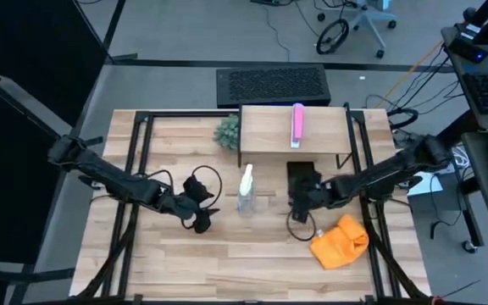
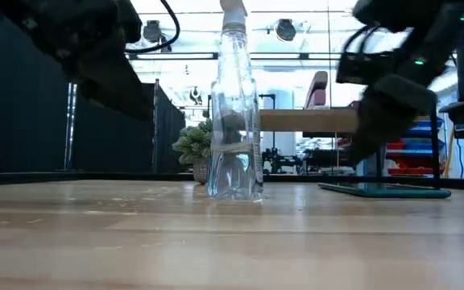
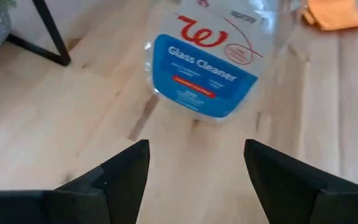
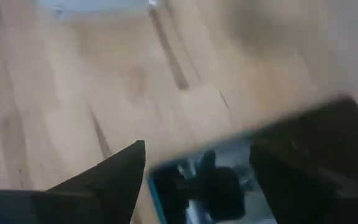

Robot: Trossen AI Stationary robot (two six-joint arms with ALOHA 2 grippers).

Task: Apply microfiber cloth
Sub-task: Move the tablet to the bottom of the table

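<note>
The right gripper (image 1: 299, 196) sits right of centre in the high view, over the near end of the dark tablet (image 1: 300, 175), its fingers spread with nothing between them. In the right wrist view the two dark fingers (image 4: 104, 180) stand apart above the tablet's (image 4: 229, 180) glossy face, and bare wood fills the frame beyond.

The left gripper (image 1: 202, 213) hangs left of centre in the high view, also spread and empty. Its wrist view shows both fingers (image 3: 126, 174) apart, pointed at the spray bottle (image 3: 210, 59), whose blue label reads "Glass Cleaner". The bottle (image 1: 245, 193) stands upright in the middle of the table (image 1: 185, 263), between the two grippers and touching neither.

The microfiber cloth (image 1: 341, 242) lies crumpled in the lower right of the high view, on the tabletop, near the right gripper yet apart from it; a corner of it (image 3: 334, 14) shows at the upper right of the left wrist view.

Toward the upper middle of the high view, a pink bar (image 1: 297, 125) rests on a raised wooden shelf (image 1: 265, 135), with a small plant (image 1: 227, 131) at the shelf's left end.
</note>
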